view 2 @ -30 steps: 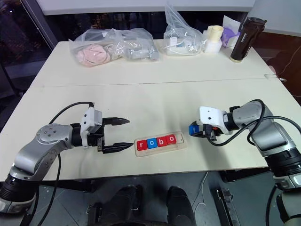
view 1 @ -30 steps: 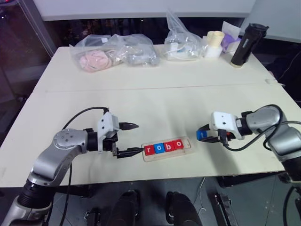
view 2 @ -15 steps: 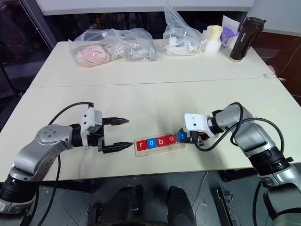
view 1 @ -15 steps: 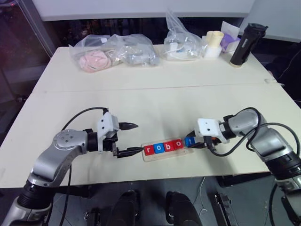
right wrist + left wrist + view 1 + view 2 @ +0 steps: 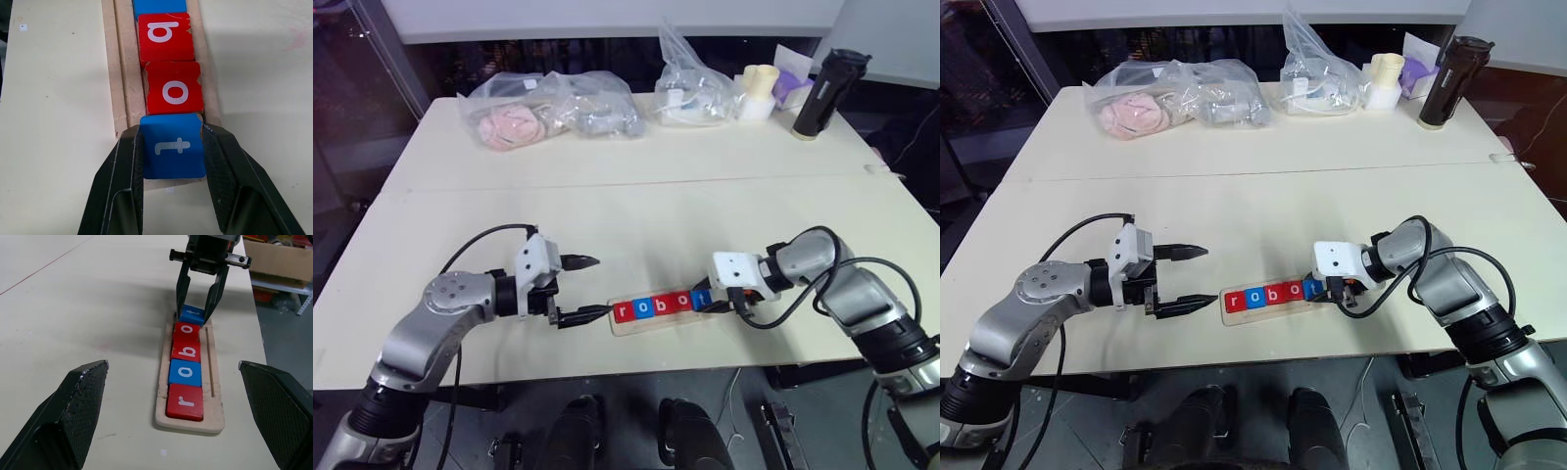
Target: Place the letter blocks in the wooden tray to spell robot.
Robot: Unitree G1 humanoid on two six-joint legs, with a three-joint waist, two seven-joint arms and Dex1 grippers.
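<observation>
Pale table carries the wooden tray at six o'clock, where the right tool clamps the blue t block at the row's end to finish the word, while the left tool waits spread apart.

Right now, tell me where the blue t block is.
The blue t block sits between the fingers of the right end effector at the right end of the wooden tray, touching the red o block beside it.

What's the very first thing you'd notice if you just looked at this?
The bright red and blue letter blocks lined up in the wooden tray near the table's front edge, nearly spelling robot. The right gripper holds the blue t block at the tray's end, and the left gripper waits open at the other end.
</observation>
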